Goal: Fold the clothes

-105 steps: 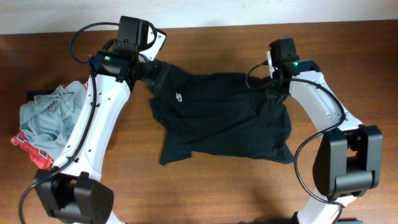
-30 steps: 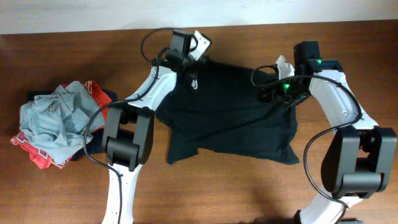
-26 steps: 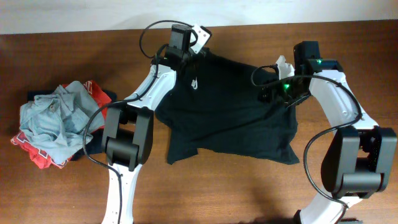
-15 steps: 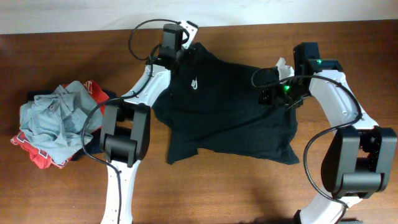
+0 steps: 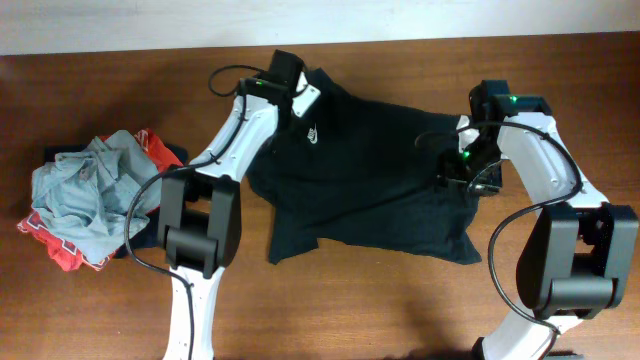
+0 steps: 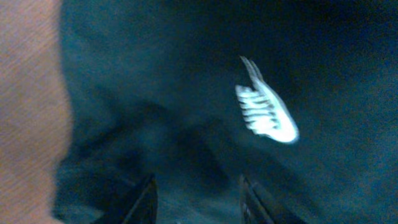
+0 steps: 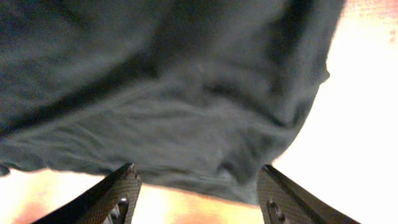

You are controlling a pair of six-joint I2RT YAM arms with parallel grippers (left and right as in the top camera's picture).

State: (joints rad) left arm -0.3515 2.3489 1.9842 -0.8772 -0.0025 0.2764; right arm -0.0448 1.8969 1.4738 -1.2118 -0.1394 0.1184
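Observation:
The clothes here are a black T-shirt [image 5: 370, 190] lying spread and wrinkled across the middle of the table, its small white logo [image 5: 313, 133] facing up. My left gripper [image 5: 303, 103] hovers over the shirt's upper left part near the collar. In the left wrist view the logo [image 6: 267, 115] lies just ahead of the left gripper [image 6: 198, 202], whose jaws stand apart above the cloth. My right gripper [image 5: 462, 172] is at the shirt's right side. In the right wrist view the right gripper [image 7: 199, 186] is open wide just off the hem [image 7: 205, 162], holding nothing.
A heap of other garments [image 5: 85, 195] sits at the table's left edge, grey-blue on top with red-and-white cloth [image 5: 55, 245] beneath. Bare wooden table [image 5: 350, 310] shows in front of the shirt. The back edge of the table runs close behind the left gripper.
My left gripper has let go of the shirt's collar area and come back from the rear edge over the cloth. My right gripper has slid down and right along the shirt's side.

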